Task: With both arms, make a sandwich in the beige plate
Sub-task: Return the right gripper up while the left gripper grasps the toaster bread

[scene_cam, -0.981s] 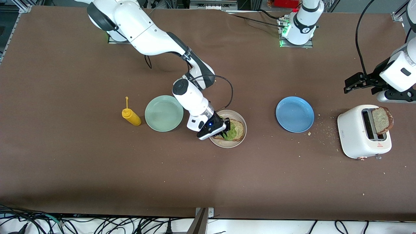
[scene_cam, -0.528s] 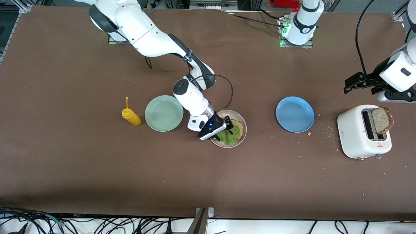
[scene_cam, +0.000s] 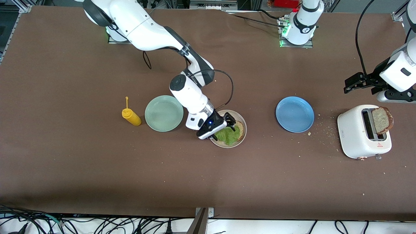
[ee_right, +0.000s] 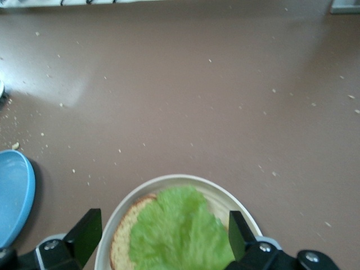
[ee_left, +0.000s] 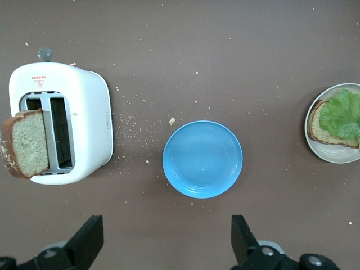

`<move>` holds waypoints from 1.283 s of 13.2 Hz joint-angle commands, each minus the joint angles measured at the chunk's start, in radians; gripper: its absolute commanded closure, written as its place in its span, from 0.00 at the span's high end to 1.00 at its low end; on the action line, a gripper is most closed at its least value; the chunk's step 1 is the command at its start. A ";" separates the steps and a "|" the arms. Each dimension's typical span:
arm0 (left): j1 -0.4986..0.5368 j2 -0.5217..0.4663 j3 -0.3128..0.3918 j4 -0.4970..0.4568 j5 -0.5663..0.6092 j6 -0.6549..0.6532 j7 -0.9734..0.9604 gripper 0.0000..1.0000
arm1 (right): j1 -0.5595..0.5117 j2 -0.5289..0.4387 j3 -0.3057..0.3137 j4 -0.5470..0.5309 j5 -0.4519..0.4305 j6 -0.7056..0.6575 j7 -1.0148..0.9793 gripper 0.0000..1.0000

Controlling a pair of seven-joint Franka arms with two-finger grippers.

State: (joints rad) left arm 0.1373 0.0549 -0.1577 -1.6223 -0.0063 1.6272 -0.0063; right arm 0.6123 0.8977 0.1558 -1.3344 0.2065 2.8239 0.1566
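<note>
The right gripper (scene_cam: pixel 227 123) has let go of the lettuce (scene_cam: pixel 229 134) and risen slightly, jaws now spread wide over the beige plate (scene_cam: pixel 243 125). The leaf lies flat on the bread (scene_cam: pixel 240 127) there. The left gripper (scene_cam: pixel 351 83) waits open near the toaster (scene_cam: pixel 357 133).

Brown table (scene_cam: pixel 97 169), crumb-flecked. Directly on it, mid-frame row: yellow squeeze bottle (scene_cam: pixel 131 116) at left, mint-green plate (scene_cam: pixel 164 113), beige plate (scene_cam: pixel 242 125) at centre, blue plate (scene_cam: pixel 294 114), white toaster (scene_cam: pixel 357 131) at right
</note>
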 commanded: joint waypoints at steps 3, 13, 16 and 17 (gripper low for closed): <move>-0.001 0.006 0.000 0.022 -0.006 -0.012 0.003 1.00 | -0.068 -0.253 0.005 -0.311 0.019 -0.112 -0.020 1.00; -0.001 0.006 0.000 0.022 -0.006 -0.012 0.003 1.00 | -0.359 -0.624 -0.002 -0.447 0.007 -0.698 -0.098 1.00; -0.001 0.006 0.000 0.021 -0.004 -0.012 0.005 1.00 | -0.423 -0.658 -0.051 -0.444 0.007 -0.768 -0.256 1.00; -0.001 0.008 0.000 0.021 -0.004 -0.012 0.005 1.00 | -0.449 -0.667 -0.062 -0.445 0.005 -0.774 -0.305 1.00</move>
State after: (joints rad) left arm 0.1373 0.0549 -0.1577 -1.6222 -0.0063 1.6272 -0.0063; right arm 0.2053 0.2733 0.1018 -1.7462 0.2060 2.0768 -0.0617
